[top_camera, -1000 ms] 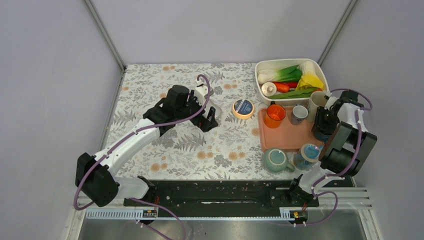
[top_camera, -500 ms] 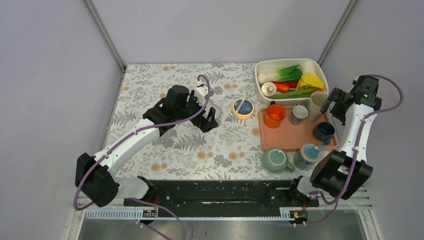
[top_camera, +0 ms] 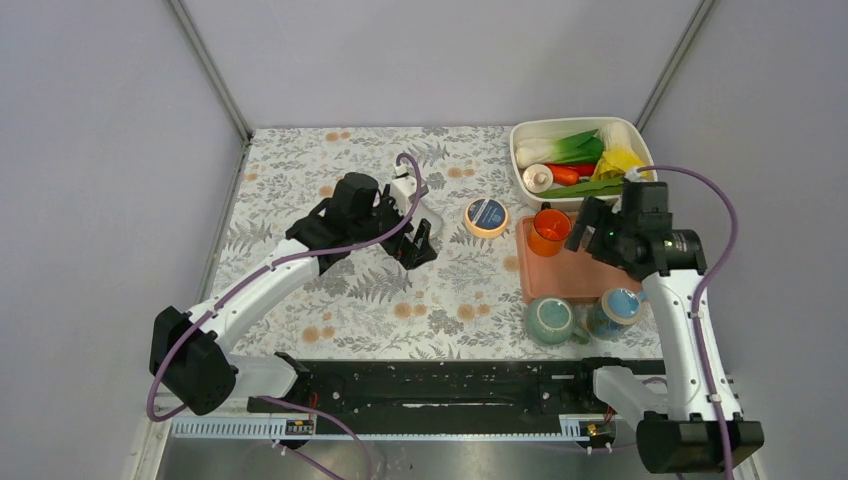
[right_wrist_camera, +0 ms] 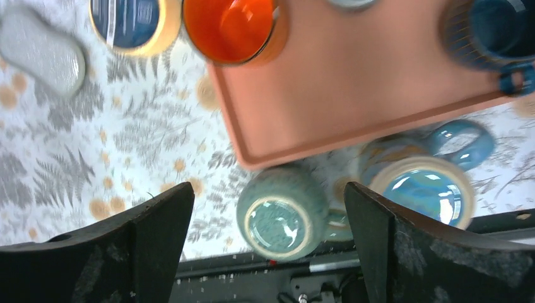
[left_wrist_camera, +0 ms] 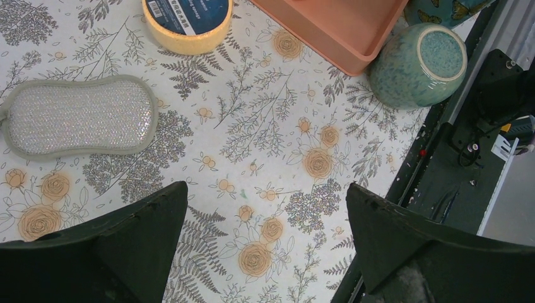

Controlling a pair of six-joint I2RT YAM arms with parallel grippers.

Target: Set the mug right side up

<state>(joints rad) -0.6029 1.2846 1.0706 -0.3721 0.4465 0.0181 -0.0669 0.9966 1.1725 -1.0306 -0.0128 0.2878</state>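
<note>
The mug to be turned is the green mug (top_camera: pixel 550 320). It stands upside down on the desk (top_camera: pixel 330 170), its ringed base facing up, just off the 6 o'clock edge of the pink tray (top_camera: pixel 570 275). A blue patterned mug (top_camera: pixel 618 308) stands base up just beside it at 3 o'clock, and the green mug's handle points toward that neighbour.

The right tool (top_camera: pixel 592 232) hangs over the tray near the orange cup (top_camera: pixel 549 230), its fingers spread wide and holding nothing. From there the green mug lies between 6 and 7 o'clock, and in the wrist view it sits low between the two fingers. The left tool (top_camera: pixel 415 240) is also spread and empty, well apart at about 9 o'clock from the tray, above the desk near a grey sponge (left_wrist_camera: pixel 79 117) and a roll of tape (top_camera: pixel 486 216).

My reading is that the step in hand is the approach: the mug is not yet touched and none of the turning is done. The right arm looks the better placed. Next it would need to travel toward the near edge and come down with the fingers either side of the mug's body. It must then close firmly on the rounded, glazed wall, lift clear, roll the wrist half a turn and set the mug on its base. The handle, the close blue mug and the tray rim leave little room, so the fingers should enter on the free sides.
</note>
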